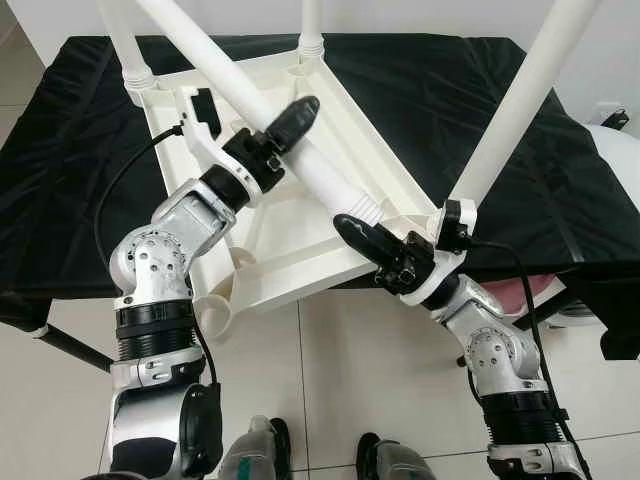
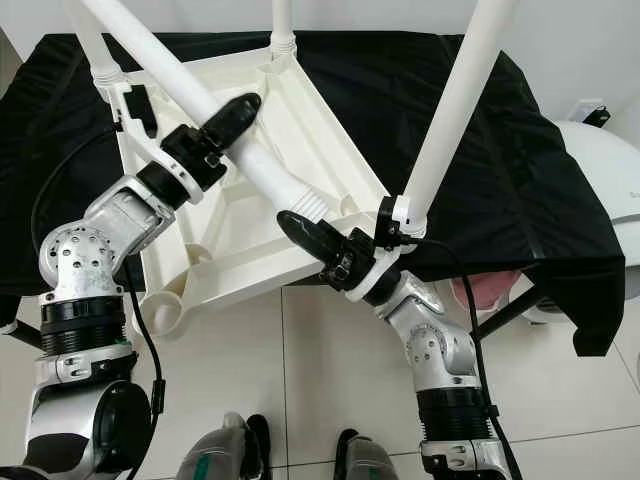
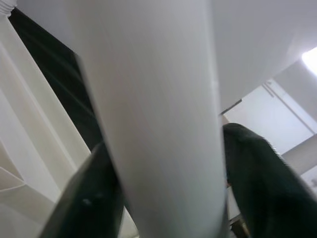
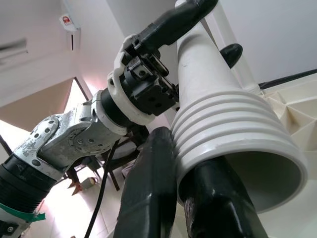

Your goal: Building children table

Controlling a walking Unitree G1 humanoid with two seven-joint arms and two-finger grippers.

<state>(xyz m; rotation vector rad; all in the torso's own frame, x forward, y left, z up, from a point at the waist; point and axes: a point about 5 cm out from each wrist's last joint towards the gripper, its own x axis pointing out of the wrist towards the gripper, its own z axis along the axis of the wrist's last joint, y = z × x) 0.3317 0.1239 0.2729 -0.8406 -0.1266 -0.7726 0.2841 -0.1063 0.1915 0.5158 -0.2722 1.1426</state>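
A white plastic children's table top [image 1: 300, 200] lies upside down on a black-draped table [image 1: 520, 130], its near edge overhanging the front edge of the cloth above the tiled floor [image 1: 340, 370]; three white legs already stand in its corner sockets, at the far-left corner [image 1: 125, 45], the far-right corner [image 1: 311, 25] and the near-right corner [image 1: 520, 105]; a fourth, loose leg [image 1: 235, 85] slants across the underside, its ribbed open end [image 1: 362, 207] low near the near edge; the left gripper [image 1: 290, 120] pinches this leg at mid-shaft, one black finger on each side; the right gripper [image 1: 358, 235] sits at the ribbed end, one finger inside the open end and the other outside it; the near-left corner socket [image 1: 215, 310] is unfilled.
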